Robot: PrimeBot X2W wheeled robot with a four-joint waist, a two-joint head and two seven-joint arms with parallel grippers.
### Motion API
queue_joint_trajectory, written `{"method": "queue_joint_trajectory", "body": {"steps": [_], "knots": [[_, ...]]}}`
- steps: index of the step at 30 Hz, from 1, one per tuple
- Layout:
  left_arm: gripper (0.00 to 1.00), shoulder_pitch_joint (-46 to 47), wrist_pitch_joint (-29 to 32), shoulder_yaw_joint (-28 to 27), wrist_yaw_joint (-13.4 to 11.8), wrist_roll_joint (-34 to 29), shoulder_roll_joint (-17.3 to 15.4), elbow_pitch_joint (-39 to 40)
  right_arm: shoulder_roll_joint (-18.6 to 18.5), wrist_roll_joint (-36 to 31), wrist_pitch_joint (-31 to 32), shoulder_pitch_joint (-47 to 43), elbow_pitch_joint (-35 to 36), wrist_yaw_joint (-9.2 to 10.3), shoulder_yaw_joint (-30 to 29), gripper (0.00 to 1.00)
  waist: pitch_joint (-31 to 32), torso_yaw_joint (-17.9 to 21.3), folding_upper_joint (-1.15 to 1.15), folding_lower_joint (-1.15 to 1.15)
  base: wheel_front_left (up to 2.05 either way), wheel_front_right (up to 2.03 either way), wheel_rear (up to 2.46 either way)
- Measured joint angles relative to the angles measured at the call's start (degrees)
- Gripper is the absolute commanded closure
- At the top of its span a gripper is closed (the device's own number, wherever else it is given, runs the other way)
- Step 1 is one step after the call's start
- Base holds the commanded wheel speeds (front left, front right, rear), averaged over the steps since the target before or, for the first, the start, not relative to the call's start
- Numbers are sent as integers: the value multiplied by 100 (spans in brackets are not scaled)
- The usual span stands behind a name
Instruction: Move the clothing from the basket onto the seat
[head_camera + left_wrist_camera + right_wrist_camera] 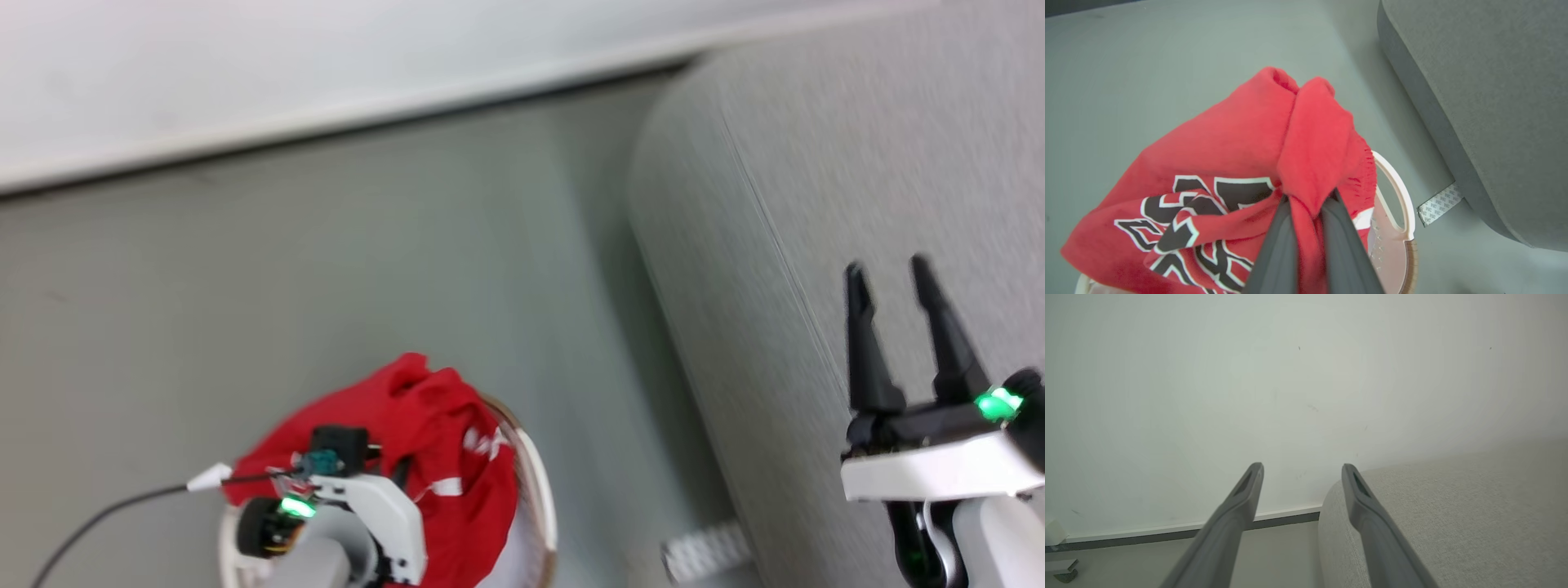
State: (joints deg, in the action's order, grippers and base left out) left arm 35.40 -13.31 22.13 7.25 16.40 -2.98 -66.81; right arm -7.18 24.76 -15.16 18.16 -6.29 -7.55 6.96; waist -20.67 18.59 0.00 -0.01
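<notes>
Right now the left gripper (1309, 197) is pinching a bunched fold of the clothing (1229, 147). The red cloth is squeezed in the narrow gap between its two dark fingers, rises past the tips and spreads off to the gripper's left, where the black-and-white lettering shows. The basket (1401, 195) sits under the gripper and the jersey, its rim curving out just to the gripper's right; how much cloth lies inside it is hidden. Further to that gripper's right, across a band of grey floor (1167, 61), is the seat (1486, 102), apart from the basket, with a strip of patterned tape (1439, 203) at its foot. The right gripper (887, 266) hangs above the seat, fingers spread and empty, with the pale wall (1249, 375) ahead of its tips.
</notes>
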Motion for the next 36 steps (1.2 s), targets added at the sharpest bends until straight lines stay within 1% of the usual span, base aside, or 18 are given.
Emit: {"method": "queue_joint_trajectory", "body": {"steps": [4, 9, 13, 20, 24, 27, 32, 36], "knots": [[100, -284, -88, 476, 13, 563, 10, 600, -138, 53, 0, -243, -46, 0, 148, 0, 578, -330, 0, -1, 0, 0, 0], [100, -469, -141, 812, 13, 1032, 14, 1210, -166, 70, 0, -604, -136, 0, 209, 0, 1204, -745, 0, -1, 0, 0, 0], [100, -560, -148, 910, 14, 1226, 16, 1680, -160, 69, 0, -876, -202, 0, 230, 0, 1652, -1048, 0, -1, 0, 0, 0], [100, -555, -174, 832, 3, 1248, -42, 2728, -94, 51, 0, -1048, -183, 0, 364, 0, 2159, -1511, 0, -1, 0, 0, 0], [100, -545, -88, 816, -105, 1247, -151, 3311, -59, 45, 0, -1150, -172, 0, 445, 0, 2329, -1672, 0, -1, 0, 0, 0], [100, -520, 47, 775, -232, 1247, -221, 3829, -64, 45, -1, -1157, -118, 0, 576, 0, 2397, -1738, 0, 0, 0, 0, 0], [100, -596, 324, 733, -435, 1263, -368, 4546, -99, 53, -1, -1217, -102, 0, 721, 0, 2431, -1752, 0, 0, 0, 0, 0], [100, -766, 467, 721, -541, 1305, -469, 4919, -160, 55, -1, -1213, -70, 0, 843, 0, 2433, -1751, 0, 0, 0, 0, 0]]}}
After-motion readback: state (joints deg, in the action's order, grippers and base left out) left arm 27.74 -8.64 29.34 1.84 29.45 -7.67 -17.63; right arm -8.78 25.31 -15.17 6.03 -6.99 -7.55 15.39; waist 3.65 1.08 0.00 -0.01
